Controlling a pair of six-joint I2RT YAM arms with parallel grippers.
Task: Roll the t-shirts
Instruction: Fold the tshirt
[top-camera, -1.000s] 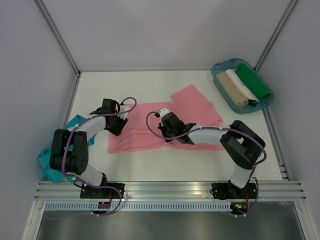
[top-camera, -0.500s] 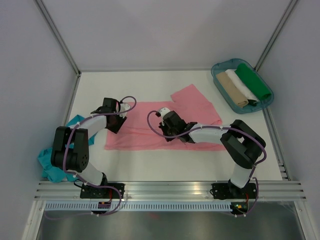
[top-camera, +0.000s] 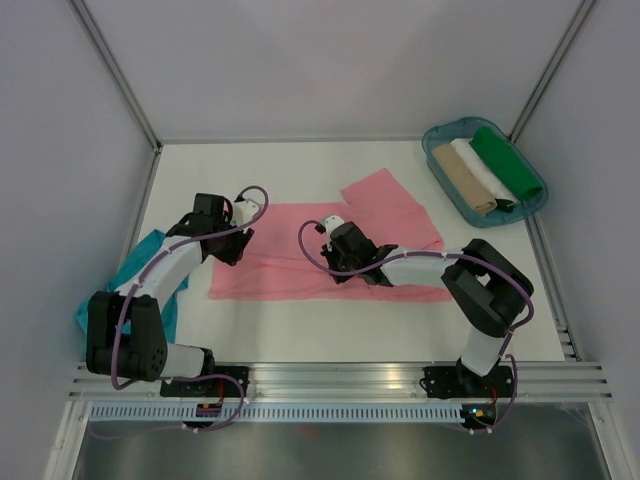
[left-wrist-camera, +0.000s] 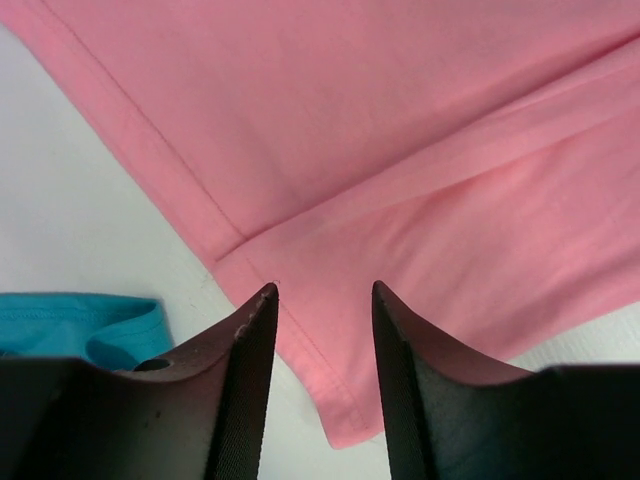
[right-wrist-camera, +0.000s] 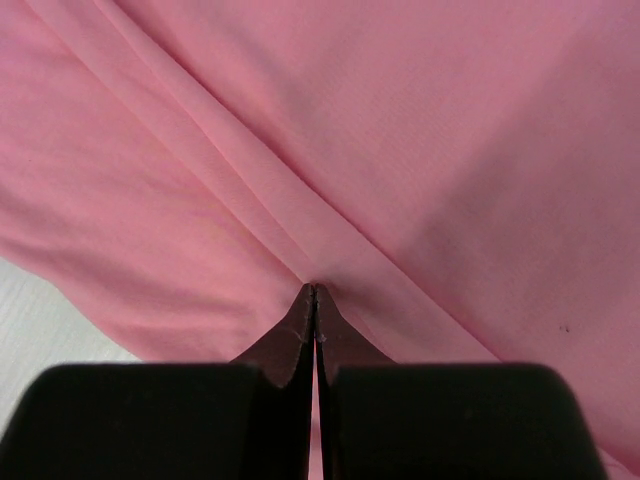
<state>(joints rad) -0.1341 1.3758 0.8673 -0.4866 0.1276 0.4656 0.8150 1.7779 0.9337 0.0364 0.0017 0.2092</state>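
Observation:
A salmon-pink t-shirt (top-camera: 390, 235) lies spread across the middle of the table, with one sleeve toward the back. My right gripper (top-camera: 340, 270) sits low on its middle, shut, its tips (right-wrist-camera: 315, 290) pinching a raised fold of the pink cloth (right-wrist-camera: 420, 150). My left gripper (top-camera: 226, 250) hovers open over the shirt's left end. In the left wrist view, the left gripper (left-wrist-camera: 322, 290) has a hemmed corner of the pink shirt (left-wrist-camera: 330, 400) lying beneath and nothing between its fingers. A teal t-shirt (top-camera: 105, 315) is bunched at the table's left edge, partly under the left arm, and shows as a teal fold (left-wrist-camera: 80, 325).
A blue-green tray (top-camera: 452, 205) at the back right holds three rolled cloths: beige (top-camera: 462, 178), white (top-camera: 482, 170) and green (top-camera: 507, 165). Grey walls close in the left, back and right. An aluminium rail (top-camera: 330, 378) runs along the near edge.
The left arm's elbow swung out to the left and its open gripper shifted slightly toward the back. The pink shirt's lower-left corner spread out flatter. The right gripper edged right, still shut.

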